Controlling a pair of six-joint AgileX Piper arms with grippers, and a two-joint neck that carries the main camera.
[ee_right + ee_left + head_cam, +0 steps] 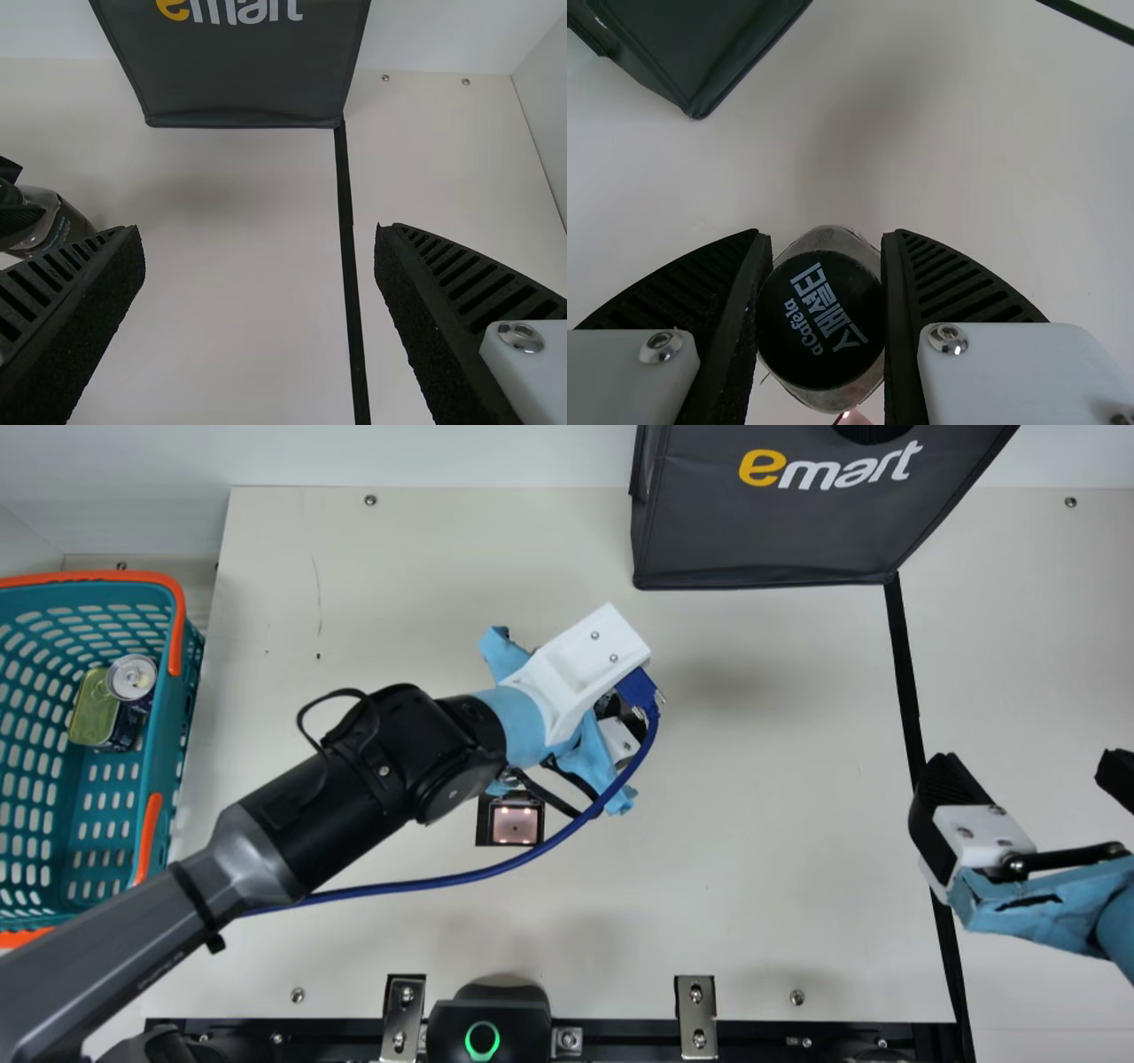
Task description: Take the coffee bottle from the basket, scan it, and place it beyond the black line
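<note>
Near the table's middle, my left gripper [620, 722] is held over the surface, its fingers mostly covered by its own wrist parts. In the left wrist view, the same gripper [824, 237] is shut on the black-capped coffee bottle [821, 320], a finger pressing each side. The right wrist view catches the bottle's clear and dark body [60, 223] lying tilted in that grip. My right gripper [1032, 779] stands open at the right, over the black line [905, 682]; in its own wrist view, the gripper [260, 232] has nothing between its fingers. A lit scanner window [515, 824] sits below the left gripper.
At the left is a teal basket [158, 779] with orange handles, holding a can [132, 677] and a green-lidded tin [92, 710]. A dark shopping bag [771, 536] stands at the back. A black device with a green ring [483, 1027] is at the front edge.
</note>
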